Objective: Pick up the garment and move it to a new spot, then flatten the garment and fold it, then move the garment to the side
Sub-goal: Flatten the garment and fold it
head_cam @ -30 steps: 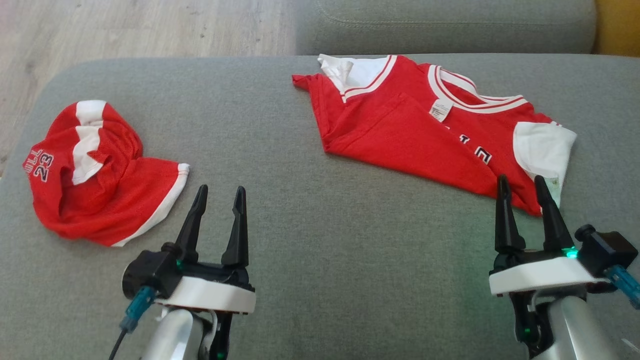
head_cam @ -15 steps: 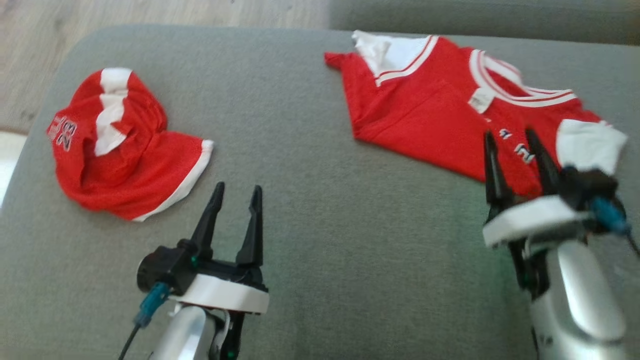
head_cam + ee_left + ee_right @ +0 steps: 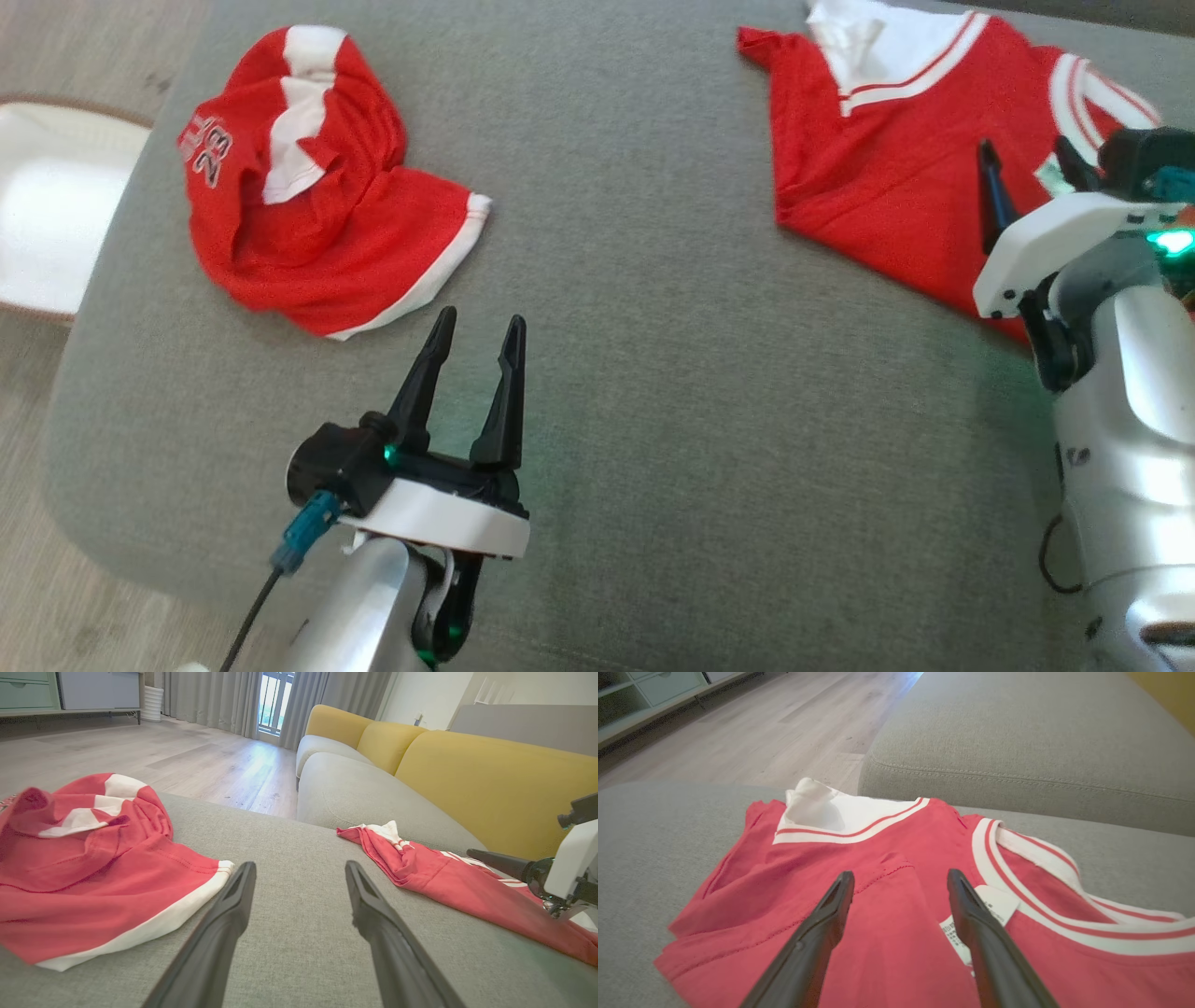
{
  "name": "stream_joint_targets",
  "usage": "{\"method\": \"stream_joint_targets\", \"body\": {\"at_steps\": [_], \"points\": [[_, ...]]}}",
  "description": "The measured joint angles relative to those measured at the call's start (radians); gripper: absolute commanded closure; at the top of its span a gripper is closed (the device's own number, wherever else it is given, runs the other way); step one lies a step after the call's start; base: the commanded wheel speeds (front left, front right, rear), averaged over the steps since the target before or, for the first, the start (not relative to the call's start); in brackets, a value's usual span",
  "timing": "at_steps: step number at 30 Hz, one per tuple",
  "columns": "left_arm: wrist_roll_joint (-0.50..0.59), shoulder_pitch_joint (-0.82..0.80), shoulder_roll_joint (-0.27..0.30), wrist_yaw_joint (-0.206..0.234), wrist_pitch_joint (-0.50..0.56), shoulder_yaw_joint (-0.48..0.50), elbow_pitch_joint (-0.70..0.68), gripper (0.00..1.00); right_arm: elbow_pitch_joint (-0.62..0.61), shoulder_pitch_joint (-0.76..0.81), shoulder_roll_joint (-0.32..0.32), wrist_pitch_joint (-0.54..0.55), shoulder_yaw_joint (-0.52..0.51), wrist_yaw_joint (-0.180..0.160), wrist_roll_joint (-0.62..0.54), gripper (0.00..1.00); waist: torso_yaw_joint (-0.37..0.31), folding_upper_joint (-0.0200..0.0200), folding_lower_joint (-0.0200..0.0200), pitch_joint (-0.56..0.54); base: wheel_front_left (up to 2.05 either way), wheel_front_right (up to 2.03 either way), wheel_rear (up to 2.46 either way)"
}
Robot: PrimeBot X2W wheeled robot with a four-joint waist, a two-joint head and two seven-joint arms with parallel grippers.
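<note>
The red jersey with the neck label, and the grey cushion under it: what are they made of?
Red jersey: thin soft cloth, likely a cotton or polyester knit, matte; it creases and has stitched hems. Grey cushion: coarse woven upholstery fabric, matte, its weave visible close up.

Head camera swings over, so the whole view slides: the crumpled red garment [image 3: 308, 233] and the red jersey [image 3: 868, 177] now sit higher and further right in frame. That's the camera moving, not the clothes. A white thing on the floor [image 3: 56, 224] pops in at the left edge. The actual move is the right gripper [image 3: 1022, 149]. A second ago it's at the jersey's near edge by the white sleeve, and now it's out over the red body, right by the neck label [image 3: 999, 903].
</note>
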Motion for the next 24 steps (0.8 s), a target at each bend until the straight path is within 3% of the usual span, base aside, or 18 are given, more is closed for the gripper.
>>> {"method": "stream_joint_targets", "body": {"at_steps": [6, 14, 15, 16, 17, 18, 24], "points": [[-0.006, -0.016, 0.000, 0.004, 0.000, -0.012, 0.003, 0.00, 0.131, -0.069, -0.006, -0.029, -0.047, 0.000, -0.061, 0.00, 0.036, 0.0000, -0.0001, 0.027, 0.00, 0.00, 0.00], [-0.006, -0.026, 0.000, 0.004, 0.000, -0.018, 0.004, 0.00, 0.242, -0.130, -0.005, -0.068, -0.099, 0.000, -0.112, 0.00, 0.035, 0.0000, -0.0002, 0.047, 0.00, 0.00, 0.00], [-0.006, -0.030, 0.000, 0.004, 0.000, -0.022, 0.004, 0.00, 0.252, -0.135, -0.003, -0.073, -0.099, 0.000, -0.114, 0.05, 0.034, 0.0000, -0.0002, 0.049, 0.00, 0.00, 0.00], [-0.006, -0.034, -0.001, 0.004, 0.000, -0.025, 0.004, 0.00, 0.263, -0.142, -0.001, -0.081, -0.098, 0.000, -0.114, 0.38, 0.033, 0.0000, -0.0002, 0.051, 0.00, 0.00, 0.00], [-0.006, -0.038, -0.001, 0.004, 0.000, -0.026, 0.004, 0.00, 0.272, -0.149, 0.002, -0.092, -0.095, 0.000, -0.114, 0.79, 0.032, 0.0000, -0.0002, 0.052, 0.00, 0.00, 0.00], [-0.006, -0.041, -0.001, 0.004, 0.000, -0.025, 0.004, 0.00, 0.280, -0.155, 0.005, -0.105, -0.089, 0.000, -0.114, 1.00, 0.030, 0.0000, -0.0002, 0.053, 0.00, 0.00, 0.00], [-0.004, -0.042, -0.001, 0.008, 0.000, -0.019, 0.018, 0.00, 0.325, -0.176, 0.025, -0.212, -0.009, 0.000, -0.107, 1.00, 0.002, 0.0000, -0.0002, 0.040, 0.00, 0.00, 0.00]]}}
